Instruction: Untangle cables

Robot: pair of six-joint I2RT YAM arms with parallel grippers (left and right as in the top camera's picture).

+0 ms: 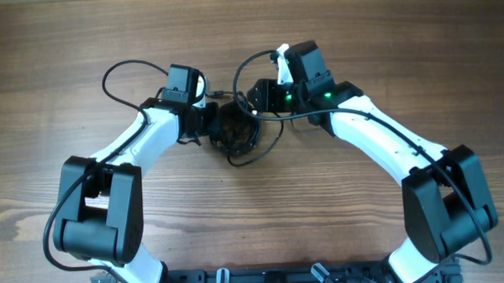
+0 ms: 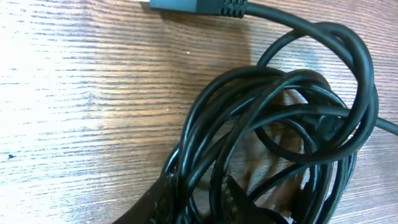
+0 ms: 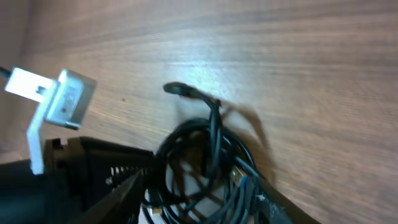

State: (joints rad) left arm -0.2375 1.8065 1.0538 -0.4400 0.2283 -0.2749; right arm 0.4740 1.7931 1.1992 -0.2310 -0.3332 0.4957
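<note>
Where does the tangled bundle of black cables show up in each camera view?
Overhead: the cable tangle sits at the picture's centre.
Left wrist: the cable tangle fills the right and lower frame.
Right wrist: the cable tangle sits bottom centre.
Shared landmark: the wood-grain table under it.

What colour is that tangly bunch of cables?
The cables are black, best seen in the left wrist view.

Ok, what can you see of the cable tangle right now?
The cable tangle is a clump of thin, glossy black cords, rubbery-looking, looped over and through each other, lying on the wooden table. A ribbed plug end lies flat on the wood beside the coils. The right fingers are open above the tangle; no firm grip shows.
</note>
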